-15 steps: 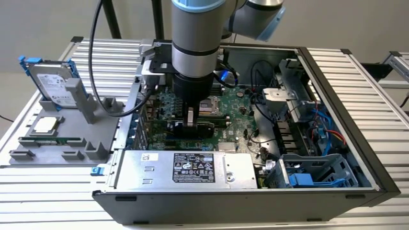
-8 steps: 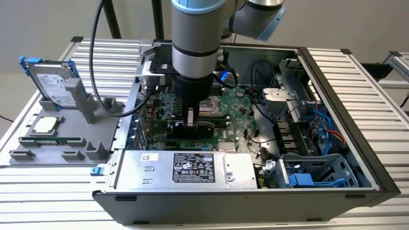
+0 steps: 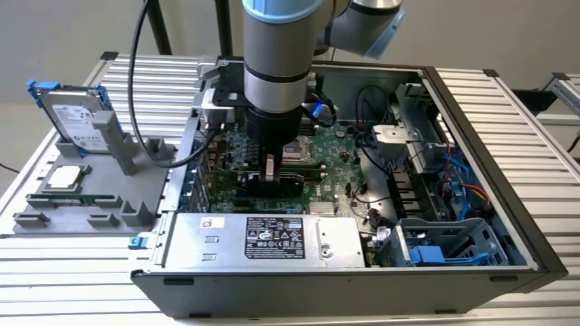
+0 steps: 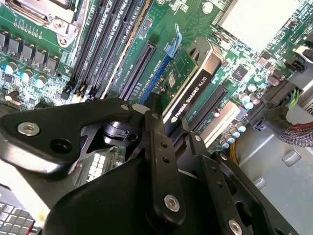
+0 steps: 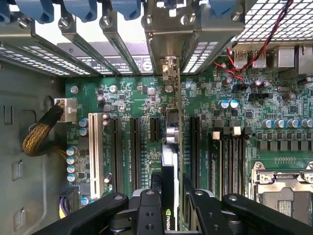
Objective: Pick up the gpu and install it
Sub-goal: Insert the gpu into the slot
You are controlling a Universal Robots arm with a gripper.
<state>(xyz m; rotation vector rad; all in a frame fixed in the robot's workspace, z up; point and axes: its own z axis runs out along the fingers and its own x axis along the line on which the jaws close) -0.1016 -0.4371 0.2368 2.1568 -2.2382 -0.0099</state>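
One card is in play: the gpu (image 4: 188, 90) stands on edge between the fingers of the claw (image 5: 168, 196), clamped on both faces, directly over a motherboard (image 3: 340, 173) slot inside the computer case (image 3: 471, 224). To the claw's side lie further empty slots (image 5: 115, 152). Judged risk: slight misalignment with slot or rear bracket opening (image 5: 168, 44) could jam or bend the card.

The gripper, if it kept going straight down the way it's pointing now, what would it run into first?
Probably the motherboard. The gripper is shut on the gpu, which stands on edge over a blue expansion slot; the card's lower edge would meet that slot first, if it isn't already seated. Depth is unclear.
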